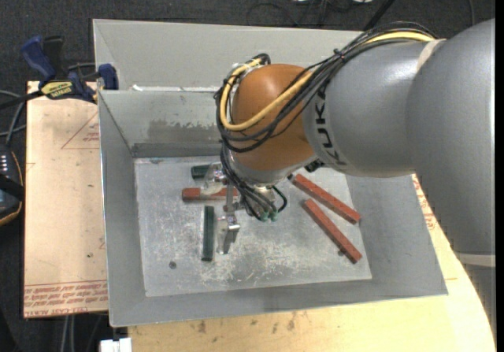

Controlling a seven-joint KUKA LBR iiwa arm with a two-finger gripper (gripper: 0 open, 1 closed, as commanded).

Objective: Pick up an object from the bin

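My gripper (pixel 229 234) hangs below the arm's wrist, low over the left-middle of the bin floor. Just to its left lies a dark green stick (pixel 207 234), running lengthwise toward the front; whether the gripper touches it I cannot tell. A red-brown stick (pixel 198 194) lies crosswise just behind the gripper, partly hidden under the wrist. A small dark block (pixel 204 172) sits further back near the rear wall.
Two longer red-brown sticks (pixel 327 198) (pixel 332 230) lie slanted on the right half of the floor. A small green piece (pixel 272 217) shows under the wrist. The arm's bulk hides the bin's centre and back right.
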